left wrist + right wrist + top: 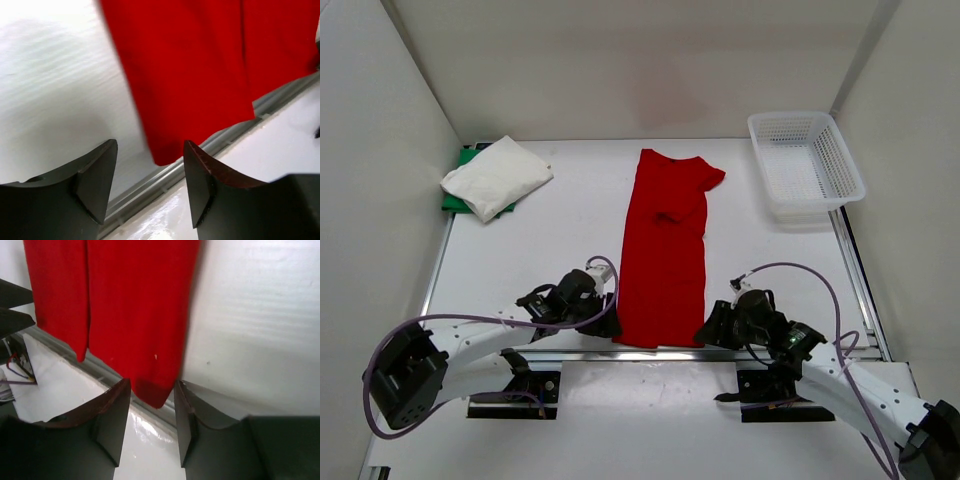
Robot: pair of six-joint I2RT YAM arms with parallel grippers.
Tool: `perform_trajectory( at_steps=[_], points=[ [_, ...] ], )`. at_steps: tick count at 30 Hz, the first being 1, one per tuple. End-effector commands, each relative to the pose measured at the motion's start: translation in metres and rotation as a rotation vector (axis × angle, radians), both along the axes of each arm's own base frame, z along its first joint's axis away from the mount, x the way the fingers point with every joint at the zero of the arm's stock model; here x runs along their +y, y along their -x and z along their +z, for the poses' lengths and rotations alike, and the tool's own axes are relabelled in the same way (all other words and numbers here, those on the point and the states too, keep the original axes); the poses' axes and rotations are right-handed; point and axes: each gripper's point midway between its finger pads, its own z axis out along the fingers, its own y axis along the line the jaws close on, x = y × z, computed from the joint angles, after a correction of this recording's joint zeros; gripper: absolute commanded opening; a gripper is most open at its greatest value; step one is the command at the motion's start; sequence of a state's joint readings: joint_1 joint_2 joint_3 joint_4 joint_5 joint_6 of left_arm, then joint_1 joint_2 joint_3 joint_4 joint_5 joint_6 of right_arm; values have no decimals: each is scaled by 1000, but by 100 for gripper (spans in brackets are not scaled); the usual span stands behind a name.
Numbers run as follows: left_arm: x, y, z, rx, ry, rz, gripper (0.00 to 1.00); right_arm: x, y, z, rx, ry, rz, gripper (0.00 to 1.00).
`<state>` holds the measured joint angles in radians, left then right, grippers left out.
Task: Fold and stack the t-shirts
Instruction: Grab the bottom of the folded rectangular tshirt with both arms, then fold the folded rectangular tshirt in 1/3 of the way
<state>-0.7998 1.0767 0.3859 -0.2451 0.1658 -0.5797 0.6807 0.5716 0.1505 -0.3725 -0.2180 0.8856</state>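
Red t-shirt (663, 250) lies folded into a long strip at mid-frame, and white t-shirt (498, 175) sits on green t-shirt (466, 156) at upper left. Left gripper (150, 145) and right gripper (151, 382) both have jaws spread, gripping nothing, at the red t-shirt's lower corners.

Left arm (480, 340) and right arm (850, 385) are showing white links and black joints. Purple cables (790, 265) are looping beside the red t-shirt (662, 250).

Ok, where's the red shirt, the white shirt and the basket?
Red t-shirt (663, 265), top view, middle of its body.
White t-shirt (495, 175), top view, middle of the folded bundle.
Basket (842, 160), top view, its right mesh wall.
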Motion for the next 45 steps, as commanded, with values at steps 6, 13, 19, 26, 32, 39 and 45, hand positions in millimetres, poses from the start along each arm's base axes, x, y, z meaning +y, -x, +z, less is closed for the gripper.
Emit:
perform_trajectory(
  at_steps=[6,13,19,26,32,39,45],
  points=[
    [-16,27,-10,105,55,-50,54,1,9,-11,66,-30,-28,10],
    [-17,31,7,96,89,-57,2,13,20,15,47,-55,45,0],
    [-4,46,31,142,167,-17,0,34,59,46,106,-73,192,0],
    [-6,33,77,103,278,9,0,46,61,87,72,-89,253,0],
    [-2,-13,101,17,343,98,0,21,21,80,-8,-81,127,0],
    [-32,-99,133,-134,354,174,0,-32,-79,85,-178,-52,-65,0],
    [-32,-174,123,-174,326,297,0,-51,-156,94,-273,65,-149,0]
  ],
)
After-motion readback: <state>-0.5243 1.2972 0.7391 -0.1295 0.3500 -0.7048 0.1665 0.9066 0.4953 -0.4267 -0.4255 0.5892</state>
